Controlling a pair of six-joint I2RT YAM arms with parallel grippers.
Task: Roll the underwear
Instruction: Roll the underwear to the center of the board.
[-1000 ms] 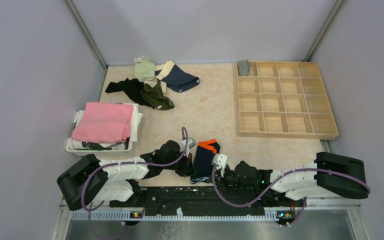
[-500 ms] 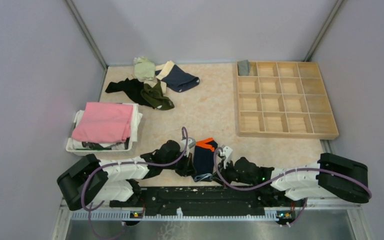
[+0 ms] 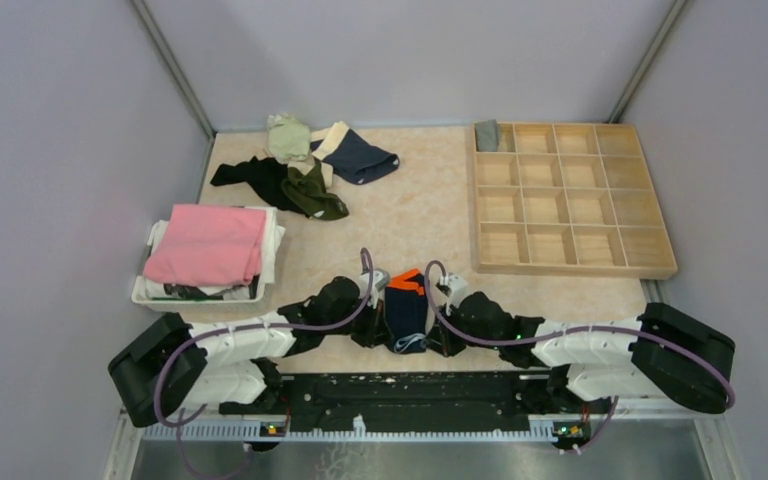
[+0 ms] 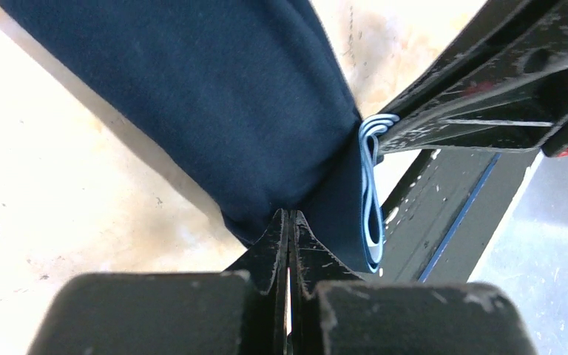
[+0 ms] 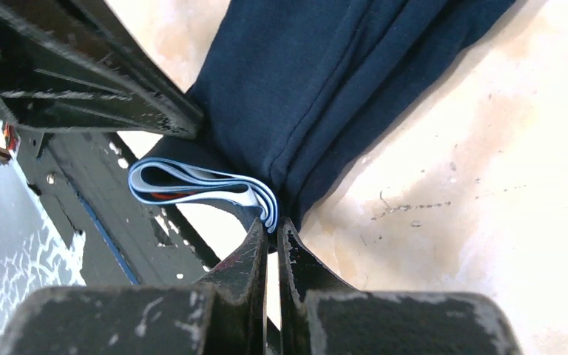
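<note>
Top view: navy underwear (image 3: 406,305) with orange trim lies near centre on the counter (image 3: 410,220), between both arms. Left end effector (image 3: 373,328) is on its left near edge and right end effector (image 3: 440,330) on its right near edge, both touching the cloth. Far left: loose pile of underwear (image 3: 305,165). Left: pink cloth (image 3: 208,243) on a basket (image 3: 145,292). Far right: wooden tray (image 3: 572,268), grey piece (image 3: 487,133) in its far-left compartment. Left wrist view: fingers pressed together, pinching the navy fabric's near edge. The light blue waistband (image 4: 370,192) sits just right of them, touching the other arm's fingers. Right wrist view: fingers pressed together, pinching the same edge beside the folded waistband.
</note>
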